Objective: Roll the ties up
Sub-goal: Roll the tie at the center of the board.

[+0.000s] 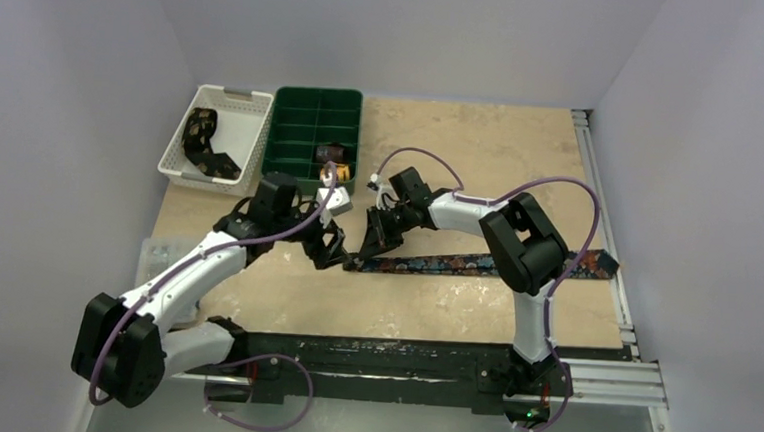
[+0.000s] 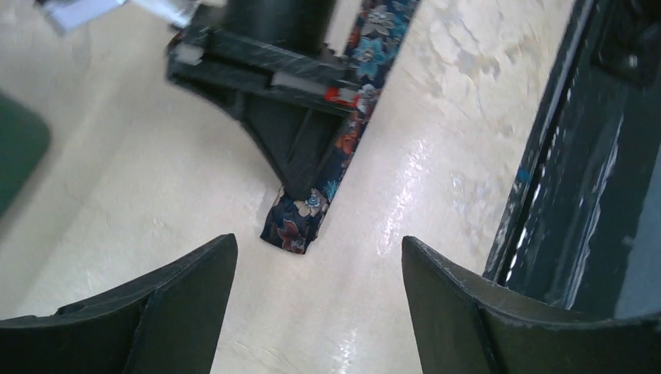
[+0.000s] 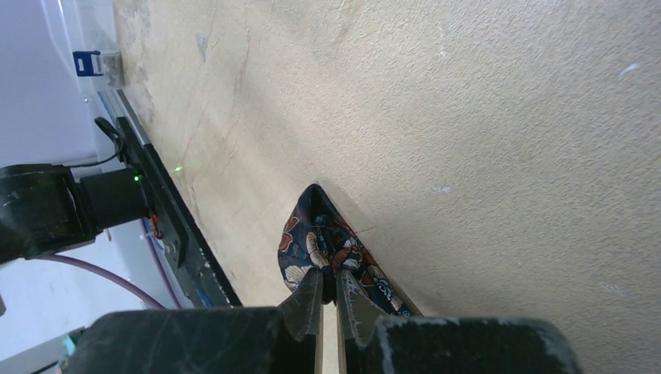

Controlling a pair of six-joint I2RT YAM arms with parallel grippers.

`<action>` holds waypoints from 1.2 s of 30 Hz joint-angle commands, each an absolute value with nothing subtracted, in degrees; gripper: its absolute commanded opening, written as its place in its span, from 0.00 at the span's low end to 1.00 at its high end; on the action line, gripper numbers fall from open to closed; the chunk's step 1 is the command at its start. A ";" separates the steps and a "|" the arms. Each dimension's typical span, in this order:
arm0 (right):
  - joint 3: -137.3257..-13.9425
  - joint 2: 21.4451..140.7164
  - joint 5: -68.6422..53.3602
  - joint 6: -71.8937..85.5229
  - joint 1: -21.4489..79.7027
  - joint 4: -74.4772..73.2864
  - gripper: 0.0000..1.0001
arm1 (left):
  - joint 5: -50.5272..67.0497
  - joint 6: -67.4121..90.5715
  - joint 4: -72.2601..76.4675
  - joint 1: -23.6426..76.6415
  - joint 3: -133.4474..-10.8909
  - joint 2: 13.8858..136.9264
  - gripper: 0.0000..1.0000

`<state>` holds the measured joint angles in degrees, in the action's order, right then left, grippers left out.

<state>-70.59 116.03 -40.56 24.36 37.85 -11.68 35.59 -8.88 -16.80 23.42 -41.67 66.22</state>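
Top view, navy tie [image 1: 435,264]: laid flat across the middle of the frame, from the centre to the right edge of the table [image 1: 402,312].
Top view, right gripper [image 1: 368,255]: lowered onto the tie's left end at centre frame; the gap of its jaws cannot be made out here.
Top view, left gripper [image 1: 327,256]: placed just left of that end, close beside the right gripper.
Top view, white basket [image 1: 227,101]: seen at upper left, with a black-and-gold tie [image 1: 202,145] lying in it.
Top view, green tray [image 1: 299,121]: set just right of the basket; a small rolled tie [image 1: 330,154] is held in a lower-right compartment. Only a corner of the tray is shown by the left wrist camera.
Left wrist view, left gripper [image 2: 319,312]: two dark fingers are seen at the bottom, spread wide, with only bare table between them and nothing held.
Left wrist view, navy tie [image 2: 296,226]: its end lies at centre frame just above that gap, with the right gripper [image 2: 300,183] pressed down on it.
Right wrist view, right gripper [image 3: 329,284]: fingers closed together on the tie's floral end at lower centre, a grip made plain only here.
Right wrist view, navy tie [image 3: 319,241]: bunched into a peak beyond the fingertips, resting on the table.
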 commanded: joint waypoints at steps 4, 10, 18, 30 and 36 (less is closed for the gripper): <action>-67.46 114.65 -42.09 20.38 37.35 -10.90 0.00 | 39.19 -35.00 -15.31 29.97 -36.12 59.84 0.77; -64.14 112.60 -43.51 15.37 35.46 -11.79 0.00 | 43.69 -23.76 -3.14 33.92 -36.01 60.63 0.78; -63.37 110.12 -44.14 14.13 34.63 -11.14 0.00 | 29.13 -11.74 21.50 37.58 -27.15 73.78 0.81; -62.20 108.48 -45.28 17.18 34.61 -9.80 0.00 | 24.10 -18.70 27.19 40.90 -26.36 84.39 0.73; -61.11 108.22 -45.79 16.89 34.48 -9.55 0.00 | 21.93 -19.37 27.12 42.86 -27.95 88.25 0.69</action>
<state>-62.11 110.72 -45.15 17.06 34.70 -10.63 23.99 -17.28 24.53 41.56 -25.65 86.54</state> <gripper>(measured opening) 0.025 0.694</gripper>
